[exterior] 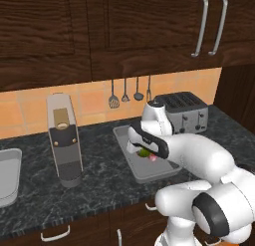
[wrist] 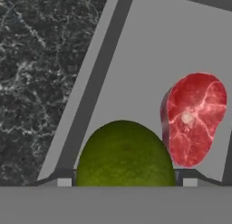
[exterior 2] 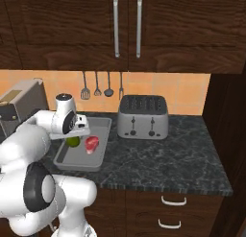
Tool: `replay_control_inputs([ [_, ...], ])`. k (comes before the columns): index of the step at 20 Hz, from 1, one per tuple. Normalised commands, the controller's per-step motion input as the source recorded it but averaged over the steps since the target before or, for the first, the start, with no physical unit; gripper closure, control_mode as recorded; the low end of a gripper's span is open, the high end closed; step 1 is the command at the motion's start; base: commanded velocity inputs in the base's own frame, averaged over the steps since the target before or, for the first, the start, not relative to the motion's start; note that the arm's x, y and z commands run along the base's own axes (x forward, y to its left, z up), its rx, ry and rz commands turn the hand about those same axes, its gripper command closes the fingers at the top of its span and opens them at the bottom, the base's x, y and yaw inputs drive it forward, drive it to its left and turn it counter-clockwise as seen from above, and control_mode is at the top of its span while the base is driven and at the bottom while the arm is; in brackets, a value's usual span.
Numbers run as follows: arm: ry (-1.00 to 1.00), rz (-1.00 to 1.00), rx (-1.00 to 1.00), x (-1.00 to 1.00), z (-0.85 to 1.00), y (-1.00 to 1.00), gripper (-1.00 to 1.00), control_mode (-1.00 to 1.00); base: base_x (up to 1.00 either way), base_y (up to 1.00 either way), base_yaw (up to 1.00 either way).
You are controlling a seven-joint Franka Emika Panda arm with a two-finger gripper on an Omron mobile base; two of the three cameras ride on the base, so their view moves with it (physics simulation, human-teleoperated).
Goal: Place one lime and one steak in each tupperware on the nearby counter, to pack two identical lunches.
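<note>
My gripper (exterior: 142, 150) is shut on the lime (wrist: 124, 155), a yellow-green ball wedged between the two finger tips. It hangs low inside the tupperware (exterior: 124, 145), a shallow grey tray on the black marbled counter (exterior: 99, 175). The steak (wrist: 195, 119), red and marbled, lies on the tray floor (wrist: 149, 60) just beside the lime. From the right base view, the lime (exterior 2: 73, 141) sits near the left wall of the tupperware (exterior 2: 79, 165), the steak (exterior 2: 91, 144) to its right, and the gripper (exterior 2: 74, 137) right above. My arm hides part of the tray in the left base view.
A steel toaster (exterior: 183, 112) stands behind and to the right of the tray. A tall grey appliance (exterior: 64, 140) stands to its left. A second grey tray (exterior: 7, 175) lies at the far left counter edge. Utensils (exterior: 124, 93) hang on the wall.
</note>
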Motion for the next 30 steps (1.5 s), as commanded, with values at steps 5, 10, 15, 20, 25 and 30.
replay_control_inputs([
  [5, -0.04, 0.00, 0.00, 0.72, -0.22, 0.17, 1.00, -1.00, 0.00, 0.00, 0.00],
  [10, -0.01, 0.00, 0.00, 0.34, -0.28, -0.04, 1.00, -1.00, 0.00, 0.00, 0.00],
  [15, -0.02, 0.00, 0.00, 0.01, -0.51, 0.00, 1.00, -1.00, 0.00, 0.00, 0.00],
  [20, -0.03, 0.00, 0.00, 0.00, -0.06, 0.00, 1.00, -1.00, 0.00, 0.00, 0.00],
  [25, -0.05, 0.00, 0.00, 0.00, -0.01, 0.00, -1.00, -1.00, 0.00, 0.00, 0.00],
  [30, -0.05, 0.00, 0.00, -0.04, 0.12, 0.00, -1.00, -1.00, 0.00, 0.00, 0.00],
])
